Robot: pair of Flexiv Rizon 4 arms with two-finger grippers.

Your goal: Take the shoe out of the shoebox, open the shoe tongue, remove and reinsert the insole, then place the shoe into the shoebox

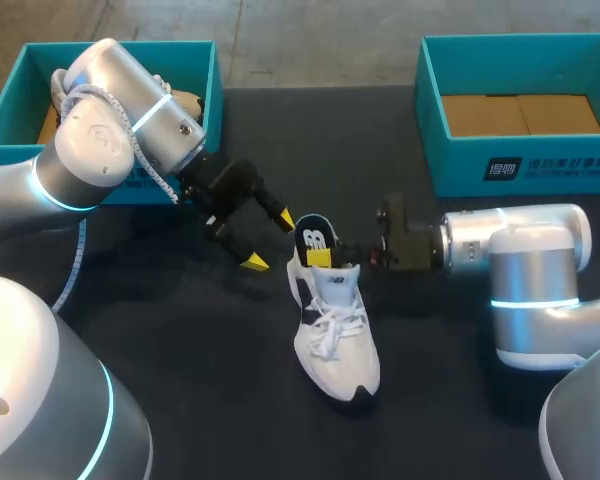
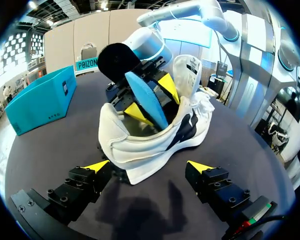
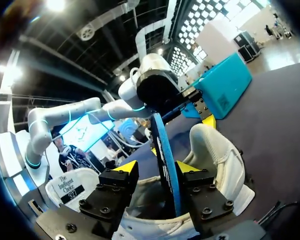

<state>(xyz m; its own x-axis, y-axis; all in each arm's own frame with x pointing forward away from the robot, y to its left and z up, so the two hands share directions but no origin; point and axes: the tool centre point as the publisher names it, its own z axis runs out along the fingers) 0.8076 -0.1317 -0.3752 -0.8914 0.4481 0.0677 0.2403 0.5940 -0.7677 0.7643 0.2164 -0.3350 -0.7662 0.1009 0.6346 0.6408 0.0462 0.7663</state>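
A white sneaker (image 1: 336,325) lies on the dark table, toe toward me. Its insole (image 1: 316,240), blue underneath and black on top, stands upright out of the shoe's opening. My right gripper (image 1: 348,256) is at the shoe's collar. In the right wrist view the insole (image 3: 166,150) rises between the right gripper's (image 3: 157,167) fingers, close to one and a clear gap from the other, so the gripper is open. My left gripper (image 1: 269,241) hangs open just left of the shoe. In the left wrist view the left gripper (image 2: 147,166) has the sneaker's heel (image 2: 140,150) just ahead of its spread fingers, apart from it.
A teal box (image 1: 196,70) stands at the back left under my left arm, with something brown inside. A second teal box (image 1: 520,165) with a cardboard floor stands at the back right. Bare dark tabletop surrounds the shoe.
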